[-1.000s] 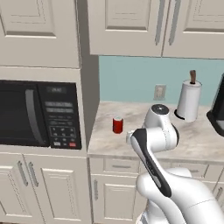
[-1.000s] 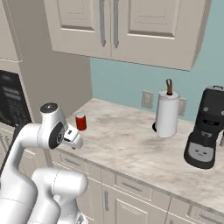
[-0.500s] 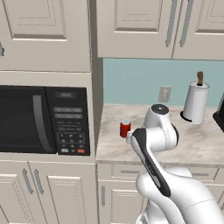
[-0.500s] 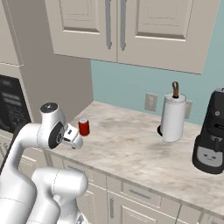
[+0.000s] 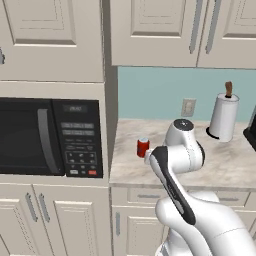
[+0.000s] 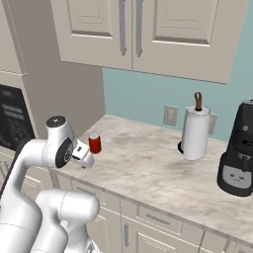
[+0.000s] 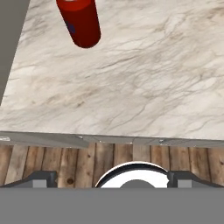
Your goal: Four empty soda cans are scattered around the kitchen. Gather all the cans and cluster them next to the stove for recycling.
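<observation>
Far left, a black built-in microwave with a keypad panel is set into cream cabinetry, with tall cream upper cabinet doors hung above it and over the counter. Just right of the microwave the beige veined marble countertop begins, backed by a pale teal wall.

The small red soda can with a silvery top is stood upright near the left end of that counter, about midway between back and front and not far from the cabinet side wall. In the hand view the red can is seen at the top left, with bare marble all around it, so nothing is touching it.

The white arm's two-finger gripper is held just in front of the can, near the counter edge, and is kept apart from it. Its fingers are spread wide and nothing is gripped.

Further right, a white paper-towel roll on a dark-knobbed holder is placed by the back wall beside a wall outlet, and a black coffee machine is parked at the far right.
</observation>
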Motion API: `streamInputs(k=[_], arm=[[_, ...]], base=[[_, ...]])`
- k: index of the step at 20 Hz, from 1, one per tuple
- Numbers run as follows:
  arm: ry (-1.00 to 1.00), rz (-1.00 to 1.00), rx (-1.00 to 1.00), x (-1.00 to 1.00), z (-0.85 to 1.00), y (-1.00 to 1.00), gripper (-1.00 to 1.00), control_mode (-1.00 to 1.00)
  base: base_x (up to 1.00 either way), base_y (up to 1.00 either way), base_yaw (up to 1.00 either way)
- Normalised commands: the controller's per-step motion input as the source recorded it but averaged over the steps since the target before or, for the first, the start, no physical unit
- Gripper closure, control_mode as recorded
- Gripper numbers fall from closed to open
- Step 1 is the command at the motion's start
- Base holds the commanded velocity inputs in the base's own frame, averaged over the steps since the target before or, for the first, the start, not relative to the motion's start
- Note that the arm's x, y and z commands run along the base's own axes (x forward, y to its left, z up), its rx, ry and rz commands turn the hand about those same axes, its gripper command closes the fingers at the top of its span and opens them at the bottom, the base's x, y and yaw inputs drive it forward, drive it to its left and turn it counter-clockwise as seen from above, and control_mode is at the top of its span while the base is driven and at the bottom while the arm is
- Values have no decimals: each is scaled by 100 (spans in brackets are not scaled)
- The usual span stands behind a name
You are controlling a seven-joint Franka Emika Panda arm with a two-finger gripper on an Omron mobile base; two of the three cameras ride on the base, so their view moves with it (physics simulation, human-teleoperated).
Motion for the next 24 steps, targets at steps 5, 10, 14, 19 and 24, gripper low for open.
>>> streamInputs(k=[5,10,14,19,24], arm=[[0,0,0,0,0,0,-100,100],[-2,0,0,17,0,0,-100,-100],[-3,0,0,46,3,0,-100,-100],[0,2,1,52,3,-4,-100,-100],[12,3,0,54,9,-1,-100,-100]], base=[[0,0,0],[2,0,0],[0,0,0],[0,0,0],[0,0,0]])
